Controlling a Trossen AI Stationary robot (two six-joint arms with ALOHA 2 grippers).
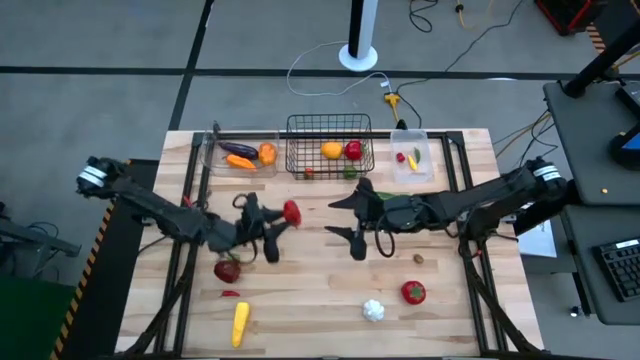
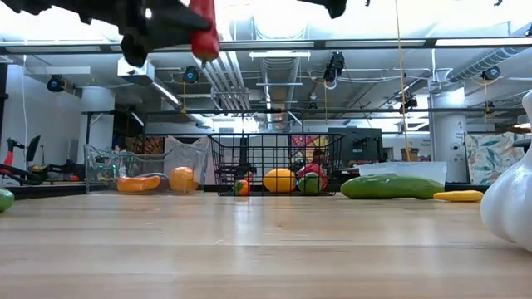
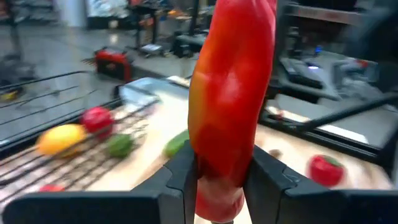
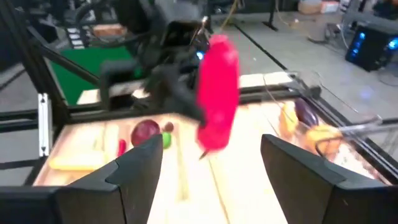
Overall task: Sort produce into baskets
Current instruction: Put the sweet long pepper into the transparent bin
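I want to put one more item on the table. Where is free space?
Bare wood lies between the corn and the garlic, and along the right edge past the tomato. The middle is crowded by both pincers; the back by baskets.

This is a robotics lab or workshop. The low view's upper half shows an open ceiling with bare ducts (image 2: 249, 79) and pipes, and the high view shows loose cables (image 1: 330, 70) across the grey floor at top, plus a keyboard (image 1: 620, 268) at lower right.
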